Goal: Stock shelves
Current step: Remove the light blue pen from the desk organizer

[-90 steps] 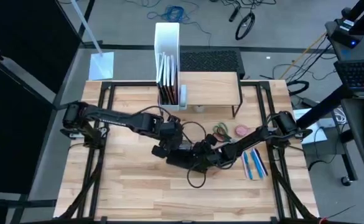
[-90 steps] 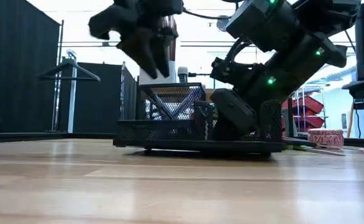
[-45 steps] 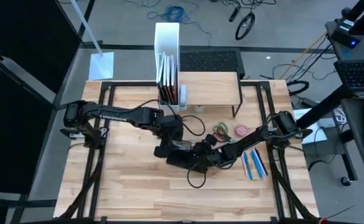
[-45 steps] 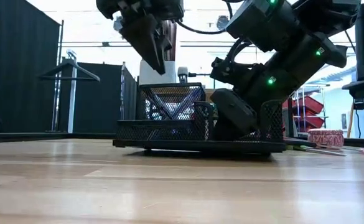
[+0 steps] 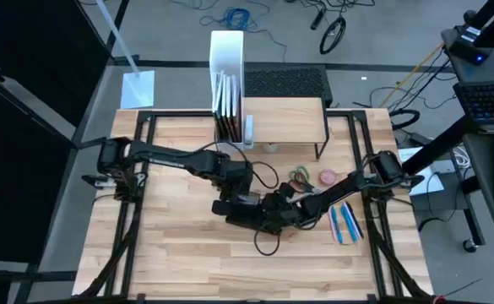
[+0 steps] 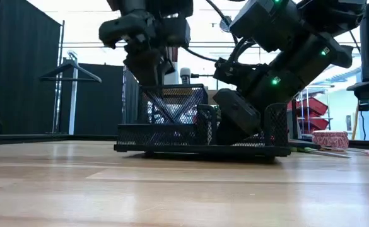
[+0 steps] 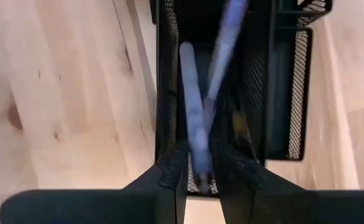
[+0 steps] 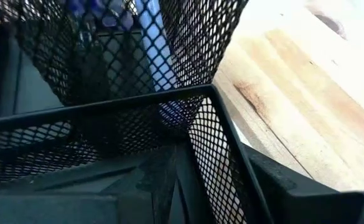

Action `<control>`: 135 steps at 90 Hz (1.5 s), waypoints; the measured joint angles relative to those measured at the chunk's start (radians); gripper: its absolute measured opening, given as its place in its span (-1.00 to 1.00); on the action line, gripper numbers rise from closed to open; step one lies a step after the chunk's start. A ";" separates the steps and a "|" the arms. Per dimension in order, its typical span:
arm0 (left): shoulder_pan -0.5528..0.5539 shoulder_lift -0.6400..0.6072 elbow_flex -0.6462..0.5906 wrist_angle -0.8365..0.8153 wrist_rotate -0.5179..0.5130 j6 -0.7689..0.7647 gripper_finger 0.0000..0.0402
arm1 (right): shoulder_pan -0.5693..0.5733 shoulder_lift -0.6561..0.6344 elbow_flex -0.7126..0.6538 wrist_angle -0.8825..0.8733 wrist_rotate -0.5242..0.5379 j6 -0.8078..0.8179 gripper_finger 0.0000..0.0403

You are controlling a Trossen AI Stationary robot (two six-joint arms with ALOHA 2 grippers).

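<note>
**Both arms at the black mesh organizer tray**

Left gripper (image 7: 200, 163) lowered over the small black wire-mesh organizer tray (image 5: 248, 213), fingers (image 7: 168, 169) narrowed on the end of a pale blue pen (image 7: 193, 112) standing inside one of the tray's long compartments; a second blue pen (image 7: 224, 46) leaning across the first in the same compartment. In the low view, left gripper (image 6: 147, 60) directly above the tray's taller mesh section (image 6: 175, 110).

Right gripper (image 5: 274, 208) pressed against the tray's other side, fingers around a mesh wall (image 8: 213, 134) where two partitions meet; cannot tell how tightly closed. Blue pen (image 8: 154, 43) visible through the mesh.

Tray flat on the light wooden surface (image 5: 179, 262), near its middle.

Beyond the tray, toward the right arm's base: a pair of scissors with coloured handles, a small pink round item (image 5: 328, 177), and several blue pens (image 5: 343, 221) lying side by side.

Low light-wood desk riser on thin black legs (image 5: 284, 119) at the surface's far edge, well apart from the tray. Tall white magazine file box (image 5: 227, 84) with dark folders just beside the riser, touching or nearly so.
</note>
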 joint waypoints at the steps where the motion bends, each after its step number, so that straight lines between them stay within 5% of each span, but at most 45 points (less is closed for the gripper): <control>1: 0.000 0.002 0.000 0.000 0.001 0.000 -0.67 | 0.000 0.000 0.000 0.000 0.000 0.001 -0.34; 27: 0.000 0.031 0.003 -0.008 -0.005 0.018 -0.54 | 0.000 0.000 0.000 0.000 0.000 0.003 -0.34; 47: -0.002 0.033 0.001 -0.006 -0.027 0.027 -0.91 | 0.000 0.000 0.000 0.000 -0.001 0.002 -0.34; 80: -0.054 0.035 0.119 -0.107 -0.145 0.029 -0.92 | -0.001 -0.023 -0.002 -0.021 -0.012 -0.025 -0.34; 103: -0.090 -0.020 0.201 -0.182 -0.258 0.025 -0.92 | 0.009 -0.186 -0.002 -0.100 -0.044 -0.121 -0.34; 135: -0.109 -0.176 0.208 -0.157 -0.288 0.025 -0.92 | 0.059 -0.544 -0.001 -0.168 -0.036 -0.317 -0.34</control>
